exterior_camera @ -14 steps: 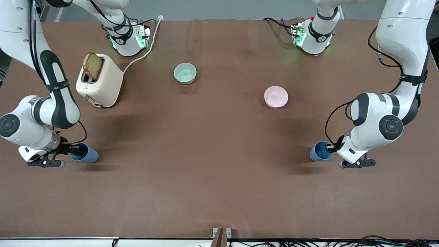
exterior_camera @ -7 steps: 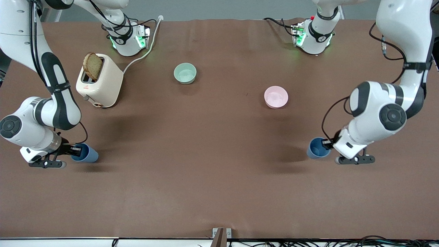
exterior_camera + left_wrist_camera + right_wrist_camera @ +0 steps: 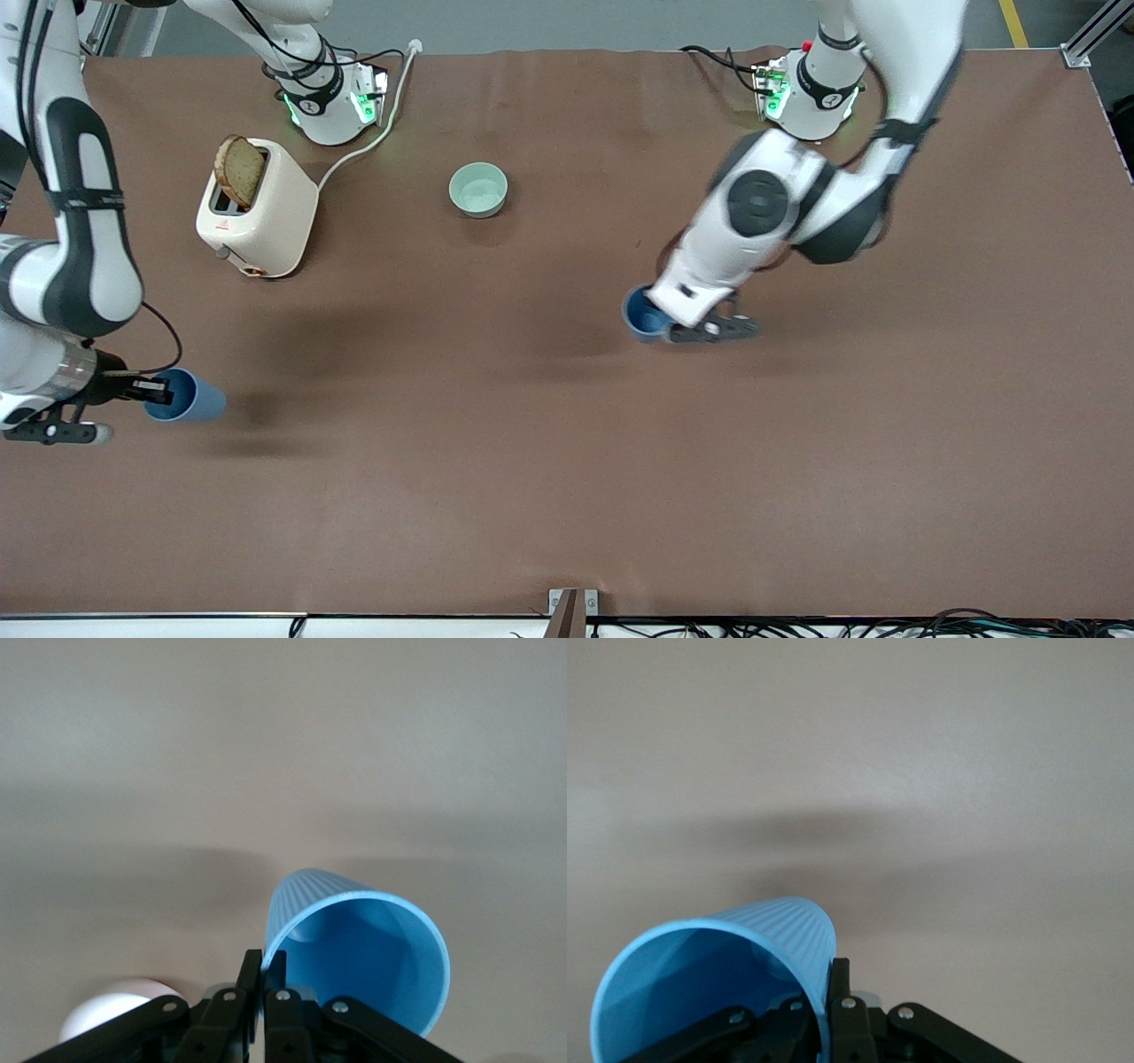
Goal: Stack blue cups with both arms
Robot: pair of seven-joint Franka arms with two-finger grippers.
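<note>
My left gripper is shut on the rim of one blue cup and holds it in the air over the middle of the table, beside the spot where the pink bowl stood. In the left wrist view its fingers pinch the cup's wall. My right gripper is shut on the rim of the other blue cup, lifted over the right arm's end of the table. In the right wrist view the gripper pinches that cup. Both cups are tilted, with their mouths open toward the grippers.
A cream toaster with a slice of toast stands near the right arm's base. A pale green bowl sits mid-table near the bases. The pink bowl is hidden by the left arm in the front view; it shows in the left wrist view.
The left arm has swung from its end of the table toward the middle, carrying its cup and covering the pink bowl. The right gripper has lifted its cup and shifted toward its table end.
</note>
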